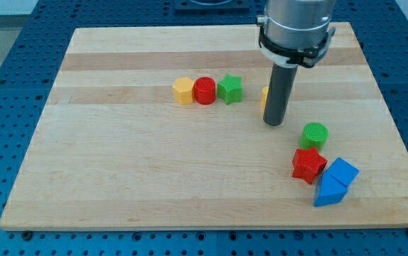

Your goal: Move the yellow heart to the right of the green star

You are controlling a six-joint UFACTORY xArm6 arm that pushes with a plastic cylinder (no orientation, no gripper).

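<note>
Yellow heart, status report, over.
My tip down on the board, at the view's right of the green star. Yellow heart mostly hidden behind the rod, only a sliver showing. Nothing between star and heart.

You see a yellow hexagon (183,91) touching a red cylinder (205,91), plus a green cylinder (315,134), red star (308,165), and two blue blocks (335,182).

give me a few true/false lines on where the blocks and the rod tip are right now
1. A red cylinder sits between a yellow hexagon block and the green star. True.
2. My tip is at the view's left of the green star. False: it is to its right.
3. The yellow heart is mostly hidden behind the rod. True.
4. The red star lies alone at the view's top. False: it lies low on the right, beside blue blocks and under a green cylinder.
</note>
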